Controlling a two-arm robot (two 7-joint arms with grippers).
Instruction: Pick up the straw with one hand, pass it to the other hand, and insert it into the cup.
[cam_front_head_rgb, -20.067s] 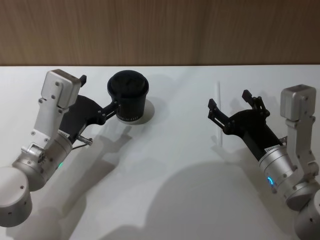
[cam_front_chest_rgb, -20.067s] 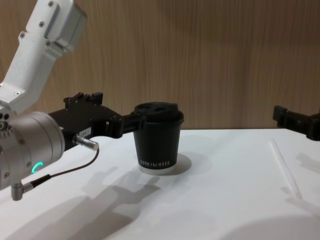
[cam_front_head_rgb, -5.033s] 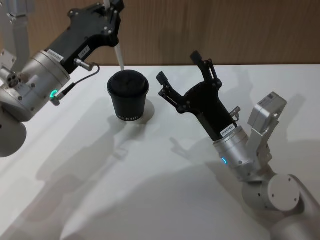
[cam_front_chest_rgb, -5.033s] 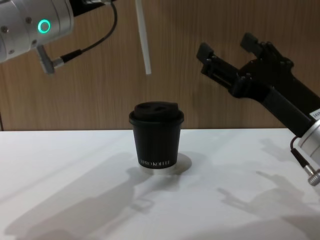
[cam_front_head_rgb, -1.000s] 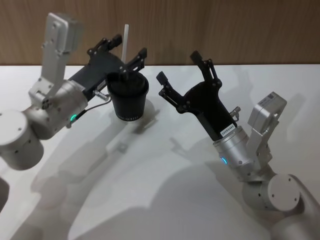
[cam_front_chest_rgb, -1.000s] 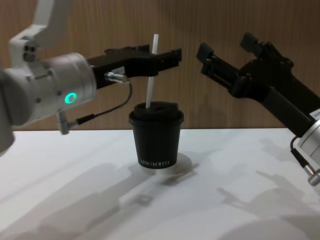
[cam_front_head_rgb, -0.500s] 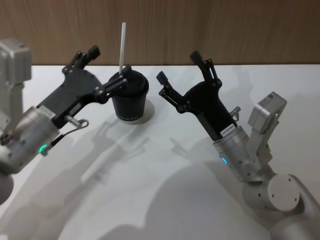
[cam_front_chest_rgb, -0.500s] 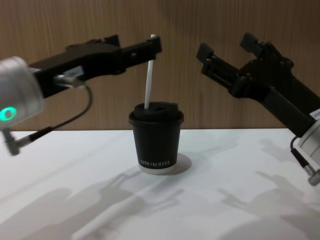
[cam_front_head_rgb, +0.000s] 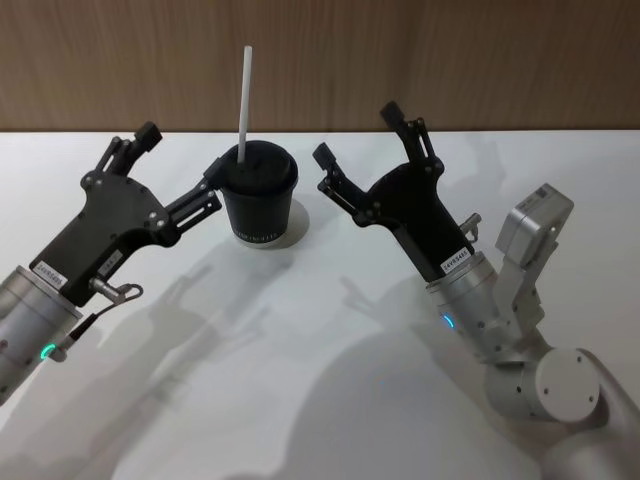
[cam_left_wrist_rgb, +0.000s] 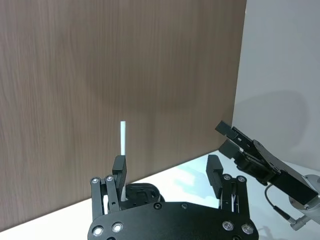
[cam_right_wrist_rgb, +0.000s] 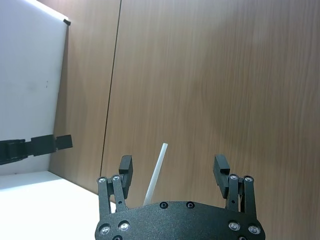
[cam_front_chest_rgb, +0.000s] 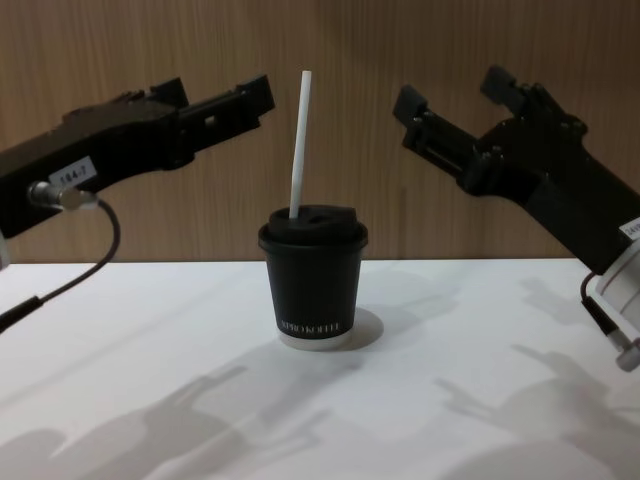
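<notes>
The smooth white straw (cam_front_chest_rgb: 299, 144) is seen standing nearly upright in the lid of the matte black paper cup (cam_front_chest_rgb: 312, 280) near the desk's (cam_front_head_rgb: 330, 380) far edge. The left gripper (cam_front_head_rgb: 176, 172) and right gripper (cam_front_head_rgb: 356, 147), both spread wide, are held empty on either side

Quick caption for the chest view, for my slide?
Straw stands in the lidded cup; open left gripper and right gripper flank it.

straw (cam_front_head_rgb: 243, 97): 1 | cup (cam_front_head_rgb: 258, 195): 1 | left end effector (cam_front_head_rgb: 176, 176): 1 | right end effector (cam_front_head_rgb: 357, 135): 1
</notes>
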